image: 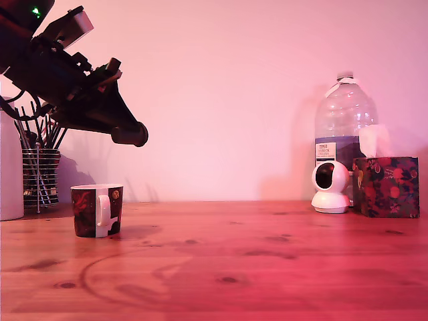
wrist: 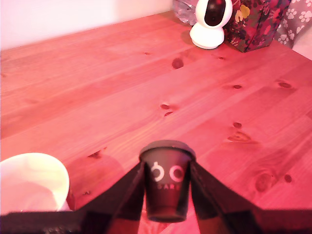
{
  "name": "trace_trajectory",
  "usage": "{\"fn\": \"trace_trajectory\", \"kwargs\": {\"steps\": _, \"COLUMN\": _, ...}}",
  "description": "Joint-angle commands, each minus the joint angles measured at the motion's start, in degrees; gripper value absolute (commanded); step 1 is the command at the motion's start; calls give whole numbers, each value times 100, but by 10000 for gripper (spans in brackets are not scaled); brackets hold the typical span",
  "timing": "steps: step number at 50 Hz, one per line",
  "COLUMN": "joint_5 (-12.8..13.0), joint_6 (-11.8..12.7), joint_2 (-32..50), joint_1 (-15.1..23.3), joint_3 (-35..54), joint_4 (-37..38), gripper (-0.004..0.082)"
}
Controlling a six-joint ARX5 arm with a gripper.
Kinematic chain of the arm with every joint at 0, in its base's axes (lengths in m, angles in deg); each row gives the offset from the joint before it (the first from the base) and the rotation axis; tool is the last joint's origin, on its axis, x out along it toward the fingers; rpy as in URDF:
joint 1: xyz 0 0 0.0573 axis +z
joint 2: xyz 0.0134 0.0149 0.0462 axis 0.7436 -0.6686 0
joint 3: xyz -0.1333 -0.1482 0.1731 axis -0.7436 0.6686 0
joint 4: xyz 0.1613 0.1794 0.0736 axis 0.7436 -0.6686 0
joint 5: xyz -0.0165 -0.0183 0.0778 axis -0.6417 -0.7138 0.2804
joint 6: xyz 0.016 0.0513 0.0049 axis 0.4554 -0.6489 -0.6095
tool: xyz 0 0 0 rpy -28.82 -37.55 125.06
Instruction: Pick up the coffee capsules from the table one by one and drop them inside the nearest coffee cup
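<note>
We count one coffee capsule point(wrist: 166, 183), dark with white markings, pinched between the fingers of our gripper point(wrist: 167, 187) and held in the air above the wooden surface point(wrist: 146, 87). One coffee cup point(image: 97, 210) stands on the surface below, toward the exterior view's left, its white inside showing.

Dark capsule point(wrist: 166, 184) aloft beside the white-rimmed mottled cup point(image: 97, 210)

The table point(image: 267, 261) bears the coffee cup point(image: 97, 210), camera point(image: 330, 187), tissue box point(image: 386, 186).
</note>
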Motion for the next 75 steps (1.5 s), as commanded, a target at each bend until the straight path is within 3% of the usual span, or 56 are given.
{"fn": "trace_trajectory", "kwargs": {"steps": 1, "joint_5": 50, "joint_6": -26, "joint_2": -4, "joint_1": 55, "joint_3": 153, "joint_4": 33, "gripper": 201}}
{"fn": "trace_trajectory", "kwargs": {"steps": 12, "joint_5": 262, "joint_6": -22, "joint_2": -4, "joint_1": 286, "joint_3": 155, "joint_4": 52, "gripper": 201}}
{"fn": "trace_trajectory", "kwargs": {"steps": 41, "joint_5": 409, "joint_6": 11, "joint_2": -4, "joint_1": 1209, "joint_3": 153, "joint_4": 114, "gripper": 201}}
{"fn": "trace_trajectory", "kwargs": {"steps": 75, "joint_5": 520, "joint_6": 11, "joint_2": -247, "joint_1": 1237, "joint_3": -28, "joint_4": -358, "gripper": 201}}
